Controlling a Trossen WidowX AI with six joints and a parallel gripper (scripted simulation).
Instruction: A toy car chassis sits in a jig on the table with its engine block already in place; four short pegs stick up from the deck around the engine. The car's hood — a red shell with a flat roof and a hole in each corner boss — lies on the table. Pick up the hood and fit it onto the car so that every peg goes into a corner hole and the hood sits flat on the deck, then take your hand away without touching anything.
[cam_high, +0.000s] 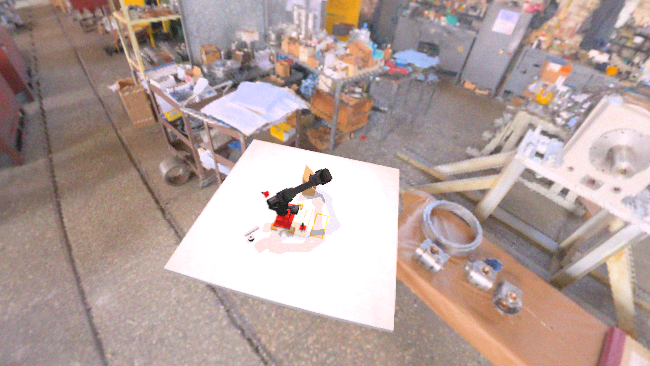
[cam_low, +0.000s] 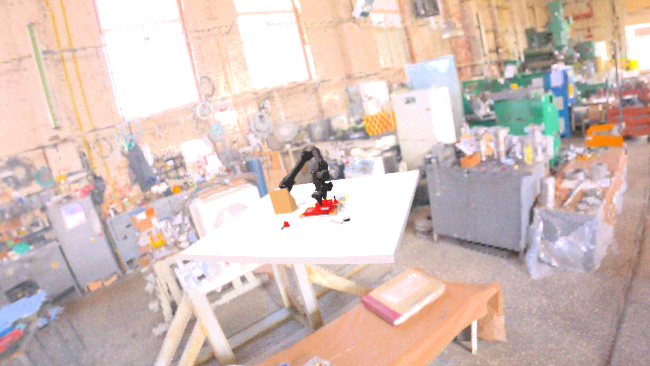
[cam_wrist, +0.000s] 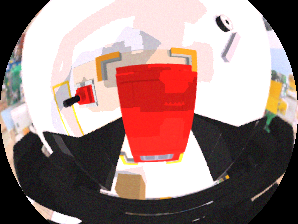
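The black parallel-jaw gripper (cam_high: 283, 209) grips the red flat-roofed hood shell (cam_wrist: 156, 111). It hangs over the red chassis in its yellow-cornered jig (cam_wrist: 109, 64), at twelve o'clock. Seating and withdrawal remain.

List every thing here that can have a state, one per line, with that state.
end effector: shut on the hood.
hood: gripped, roof facing the wrist camera, low over the car; whether it is seated on the pegs cannot be told.
car chassis: in its yellow-cornered jig, mostly hidden under the hood.
small red part: lying loose on the table, apart from the car.
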